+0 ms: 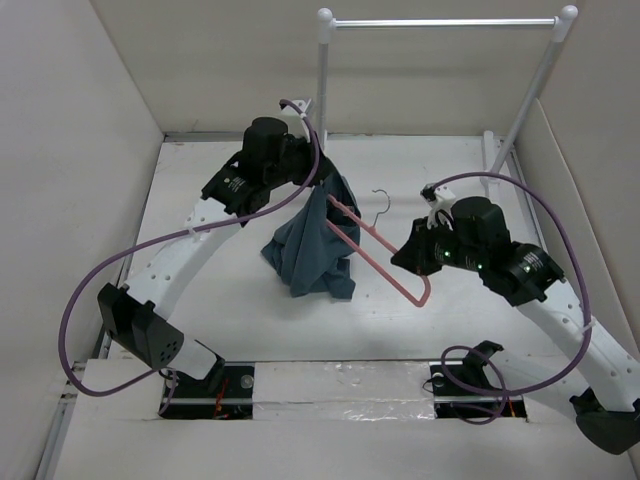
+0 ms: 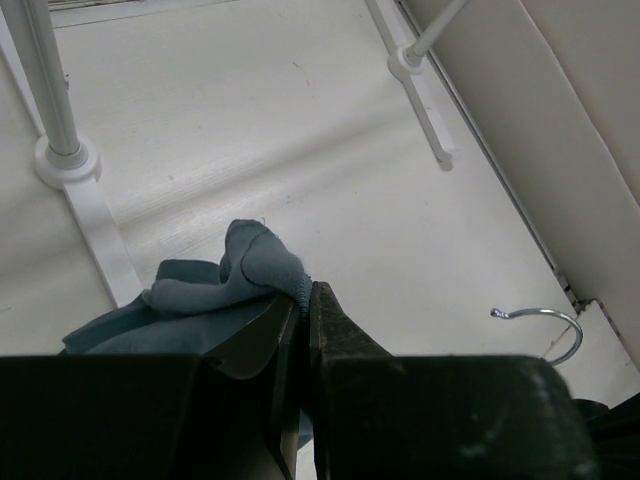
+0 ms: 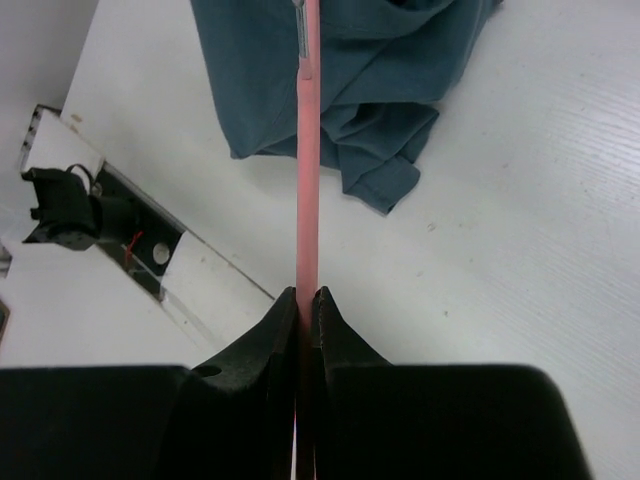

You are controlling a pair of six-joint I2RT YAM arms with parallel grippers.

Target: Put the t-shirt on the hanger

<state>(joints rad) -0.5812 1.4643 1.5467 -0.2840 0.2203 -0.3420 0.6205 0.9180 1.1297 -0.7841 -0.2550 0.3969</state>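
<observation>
Pinches a fold of the teal t-shirt (image 1: 312, 255) in the clenched left gripper (image 2: 305, 292), lower cloth heaped mid-table on the white table (image 1: 230, 300). Clamps one bar of the salmon-pink hanger (image 1: 378, 250) in the right gripper (image 3: 308, 296), far end against the t-shirt.

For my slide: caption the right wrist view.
Right end effector shut on thin salmon-pink hanger, blue-grey cloth t-shirt beyond.

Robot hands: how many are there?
2. The left gripper, mid-table, is shut on the blue t-shirt; the right gripper, to its right, is shut on the pink hanger. None seem hidden.
</observation>
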